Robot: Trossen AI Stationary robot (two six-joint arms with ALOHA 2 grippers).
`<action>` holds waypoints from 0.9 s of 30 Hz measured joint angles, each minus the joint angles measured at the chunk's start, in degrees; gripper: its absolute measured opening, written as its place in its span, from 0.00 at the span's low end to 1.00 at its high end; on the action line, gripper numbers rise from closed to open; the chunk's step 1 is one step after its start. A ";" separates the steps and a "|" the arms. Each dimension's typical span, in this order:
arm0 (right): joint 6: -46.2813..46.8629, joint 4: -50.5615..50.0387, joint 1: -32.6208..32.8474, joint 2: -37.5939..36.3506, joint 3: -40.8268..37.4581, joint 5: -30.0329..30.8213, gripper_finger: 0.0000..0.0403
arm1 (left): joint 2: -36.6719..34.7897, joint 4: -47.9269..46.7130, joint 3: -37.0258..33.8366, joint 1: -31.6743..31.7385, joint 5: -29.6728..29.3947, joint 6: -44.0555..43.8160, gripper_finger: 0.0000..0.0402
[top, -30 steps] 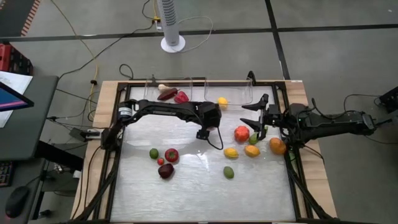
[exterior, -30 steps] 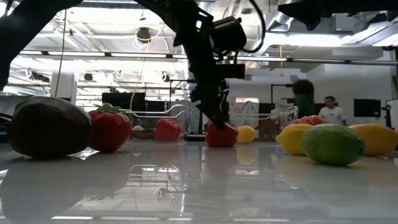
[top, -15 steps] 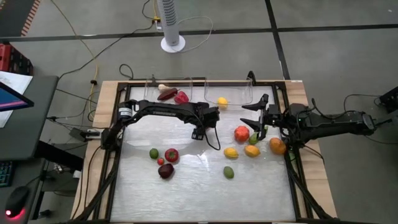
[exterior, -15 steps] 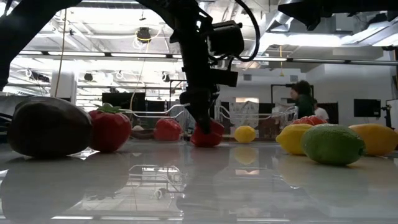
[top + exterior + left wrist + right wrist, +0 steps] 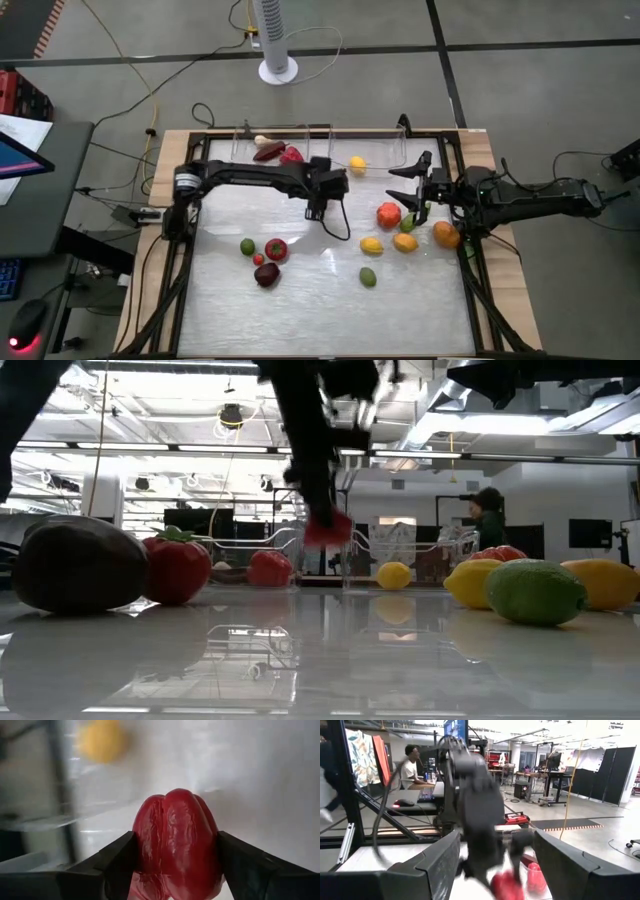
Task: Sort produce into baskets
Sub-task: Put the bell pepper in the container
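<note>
Left gripper (image 5: pixel 318 207) at upper centre of high view, jaws clamped on red pepper (image 5: pixel 176 845); pepper fills lower centre of left wrist view, a finger pressed on each side. In low view, pepper (image 5: pixel 328 527) held clear of table (image 5: pixel 310 290), upper centre of frame. Right gripper (image 5: pixel 412 183) at centre right of high view, fingers spread apart, nothing between them; left arm visible beyond them in right wrist view. Two clear baskets along top edge of table in high view: left basket (image 5: pixel 243 135) with a dark eggplant (image 5: pixel 267 152), a red piece (image 5: pixel 291 156) and a pale item (image 5: pixel 262 140); right basket (image 5: pixel 397 140) with one lemon (image 5: pixel 357 164). Loose on table, lower left of high view: lime (image 5: pixel 247 246), tomato (image 5: pixel 276 249), small red piece (image 5: pixel 258 260), dark red-purple piece (image 5: pixel 267 275). Right of centre: second tomato (image 5: pixel 389 214) just beside right gripper, yellow piece (image 5: pixel 371 245), orange-yellow piece (image 5: pixel 405 242), orange (image 5: pixel 446 235), green piece (image 5: pixel 408 222) partly hidden under gripper, second lime (image 5: pixel 368 277) lower down, apart from the rest. Person (image 5: pixel 488 517) in room beyond table, right of low view; seated person (image 5: pixel 411 768) at upper left of right wrist view.
</note>
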 joint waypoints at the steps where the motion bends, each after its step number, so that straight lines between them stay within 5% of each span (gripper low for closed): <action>1: 0.00 -0.03 0.00 0.01 0.00 0.00 0.70 | -1.72 0.15 0.00 0.02 -1.98 -0.02 0.60; 8: 0.04 -0.11 0.00 0.02 0.00 0.00 0.70 | -11.24 -0.85 0.03 5.78 -17.33 -8.12 0.59; 20: 0.23 -0.23 0.04 0.01 0.00 -0.01 0.70 | -12.99 -11.87 0.02 19.94 -17.15 -16.92 0.84; 24: 0.20 -0.70 0.02 0.00 0.00 0.00 0.70 | -12.99 -13.54 0.02 20.75 -9.59 -16.66 0.87; 27: 0.03 -0.75 0.02 0.02 0.00 -0.01 0.70 | -12.99 -15.13 -0.21 18.88 8.35 -17.00 0.87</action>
